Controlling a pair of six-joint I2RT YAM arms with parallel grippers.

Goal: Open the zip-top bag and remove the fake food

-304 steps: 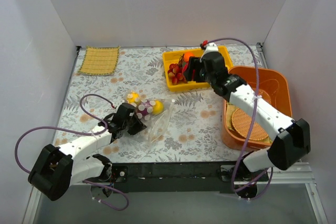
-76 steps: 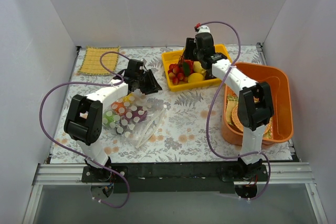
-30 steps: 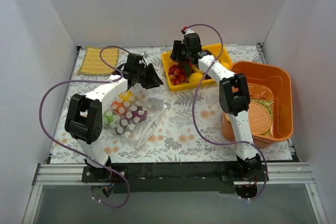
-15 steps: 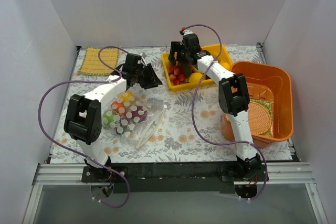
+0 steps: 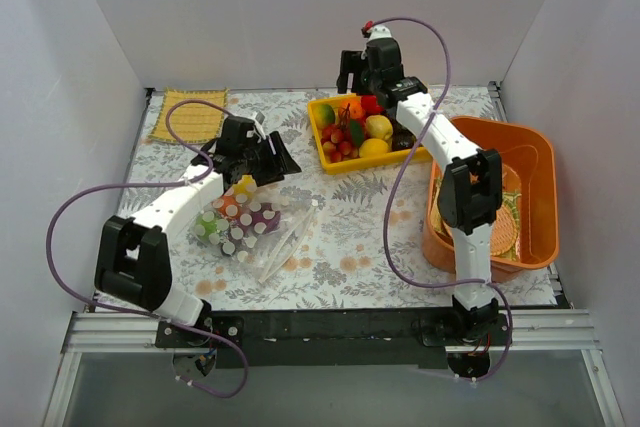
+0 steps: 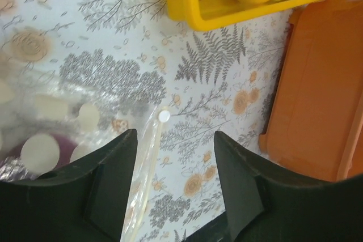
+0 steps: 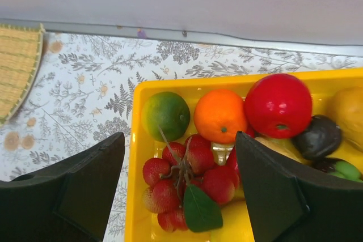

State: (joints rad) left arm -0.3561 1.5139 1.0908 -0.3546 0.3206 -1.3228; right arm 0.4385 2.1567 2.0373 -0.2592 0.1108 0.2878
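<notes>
The zip-top bag (image 5: 262, 237), clear with whitish spots, lies on the floral table with fake food (image 5: 238, 213) inside it. In the left wrist view its zip strip (image 6: 146, 162) runs beside the left finger, and a purple piece (image 6: 54, 147) shows through the plastic. My left gripper (image 5: 270, 159) (image 6: 174, 140) hovers open over the bag's far end, holding nothing. More fake food fills the yellow tray (image 5: 322, 152): a lime (image 7: 165, 114), an orange (image 7: 221, 114), a red apple (image 7: 278, 105) and a strawberry bunch (image 7: 181, 182). Above the tray's back edge my right gripper (image 5: 352, 72) (image 7: 178, 140) is open and empty.
An orange bin (image 5: 530, 162) (image 6: 317, 94) holding round woven coasters stands right of the tray. A woven yellow mat (image 5: 188, 115) (image 7: 17, 66) lies at the back left. White walls enclose the table on three sides.
My right gripper has moved back over the yellow tray, jaws wider. My left gripper has risen from the bag and opened.
</notes>
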